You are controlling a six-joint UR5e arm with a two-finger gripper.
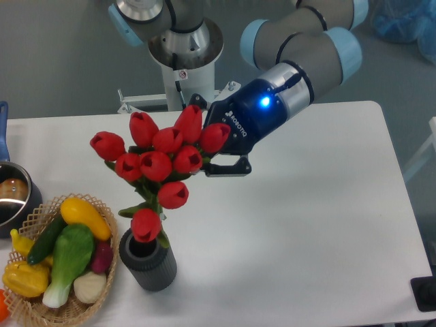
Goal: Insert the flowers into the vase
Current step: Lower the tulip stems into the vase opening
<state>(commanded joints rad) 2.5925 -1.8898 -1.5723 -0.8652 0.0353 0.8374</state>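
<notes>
Gripper (208, 146) clamping the flowers (158, 163) near the bud end, bunch hanging tilted over the vase (147, 262), lowest bud sitting at the vase mouth, wicker basket (102, 272) of toy vegetables standing just beside the vase

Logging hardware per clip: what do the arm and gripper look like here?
The arm has grey tubular links with light-blue joint caps. The gripper is dark blue-black with white lettering, a silver wrist ring, a lit blue light, and black jaws.

We list one white table (320, 225). At its lower left we note a grey vase (147, 261), a wicker basket (102, 272) and, at the left edge, a metal pot (13, 197).
</notes>
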